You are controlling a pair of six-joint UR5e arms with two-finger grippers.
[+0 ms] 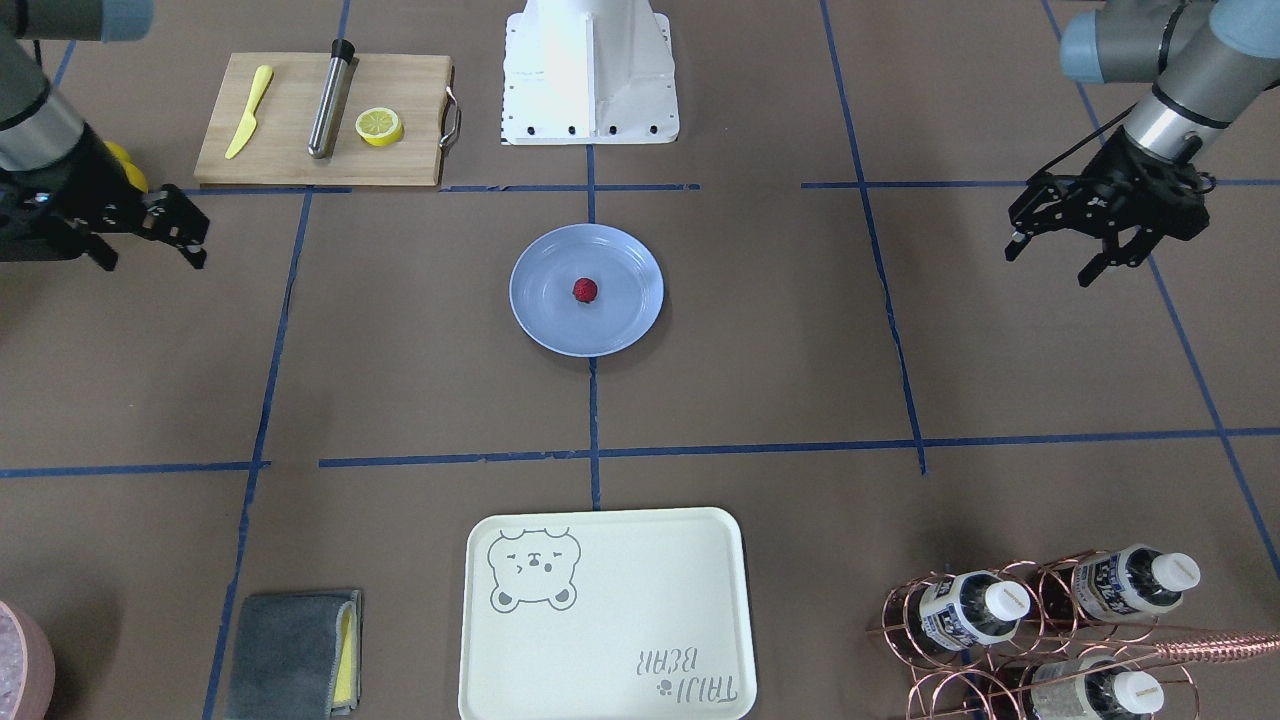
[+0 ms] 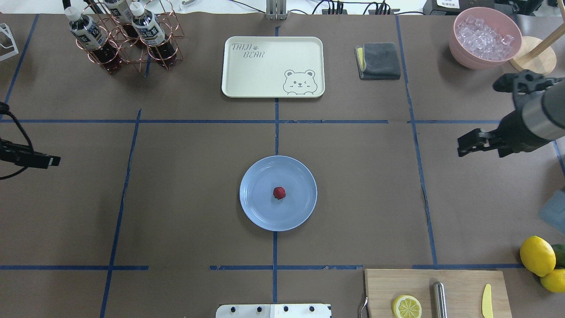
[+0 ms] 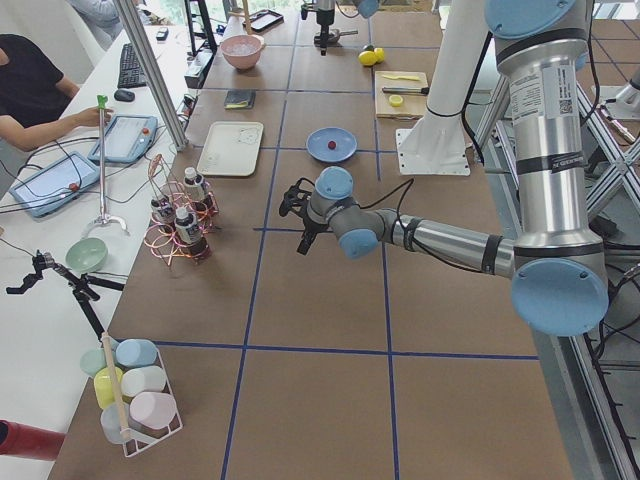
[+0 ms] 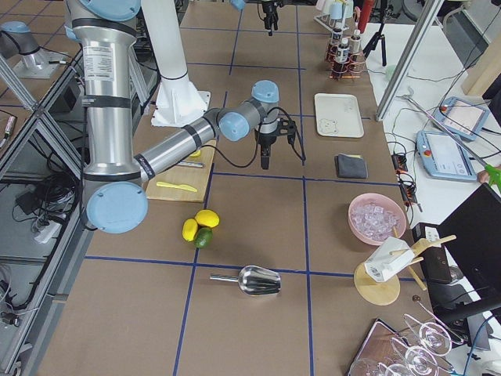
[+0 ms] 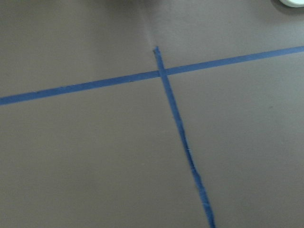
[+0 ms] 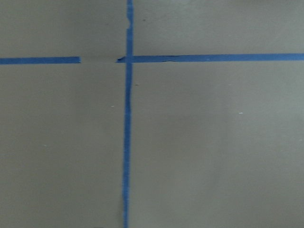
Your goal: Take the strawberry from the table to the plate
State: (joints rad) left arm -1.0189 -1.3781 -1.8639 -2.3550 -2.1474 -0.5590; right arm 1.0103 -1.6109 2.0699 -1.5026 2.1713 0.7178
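Note:
The small dark-red strawberry (image 1: 585, 290) (image 2: 279, 193) lies in the middle of the round light-blue plate (image 1: 535, 300) (image 2: 254, 203), which rests on the brown-paper table (image 1: 760, 360) near its centre. My left gripper (image 1: 1050, 262) hovers open and empty far off to the plate's side, above bare paper; the exterior left view also shows the left gripper (image 3: 300, 218). My right gripper (image 1: 150, 260) (image 2: 461, 150) is open and empty at the opposite side, equally far from the plate. Both wrist views show paper and blue tape lines, the left one also a corner of the cream tray.
A wooden cutting board (image 1: 300, 150) holds a lemon half (image 1: 379, 126), a yellow knife and a steel rod. A cream bear tray (image 1: 600, 620), a grey cloth (image 1: 290, 655), a copper bottle rack (image 1: 1040, 630), an ice bowl (image 2: 483, 37) and whole lemons (image 2: 536, 255) ring the table's edges.

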